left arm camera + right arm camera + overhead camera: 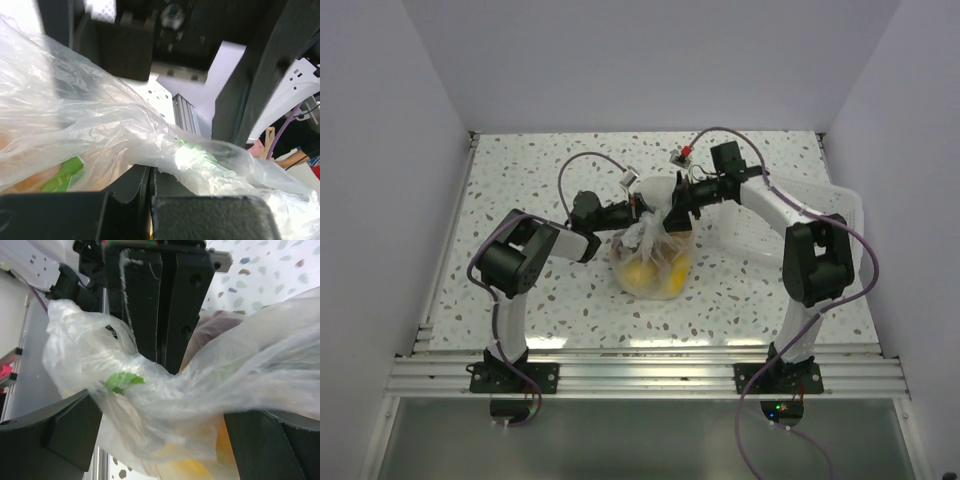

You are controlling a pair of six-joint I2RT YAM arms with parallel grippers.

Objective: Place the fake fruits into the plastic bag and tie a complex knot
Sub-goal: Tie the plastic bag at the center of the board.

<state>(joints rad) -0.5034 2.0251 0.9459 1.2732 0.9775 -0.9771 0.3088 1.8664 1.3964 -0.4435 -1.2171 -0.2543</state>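
Right end effector (165, 437): jaws wide apart with nothing clamped. Twisted plastic runs between its two fingers and drapes on the one at lower right of its own view.
Left end effector (160, 305): closed on the neck, pinching it from the opposite side, just beside the right one.
Neck (150, 385): bunched into a whitish rope above the bag and held off the table (520, 180) between the two arms. A green scrap (122, 381) shows through the film.
Bag (655, 265): mid-table, directly below both end effectors, bulging and resting on its base.
Fruits (642, 275): yellow ones lie inside the bag, and the top view shows none loose on the table.
Tray (825, 215): white, right of the bag, partly under the right arm, apart from the work.
Step in hand: judged to be the tying, since filling looks done. The right side is free to take a new hold.
Knot: whether any loop is already closed cannot be told from these views.
Doing it well: the left pinch should stay firm and low on the neck as the anchor. The right should close on the free tail beyond that pinch, not on the bulged part over the fruits.
Tension: pull enough to keep the rope taut but gently, because thin film probably stretches or tears.
Risk: a shallow right grasp may catch only one layer and slip. Lifting too high could tip the bag.
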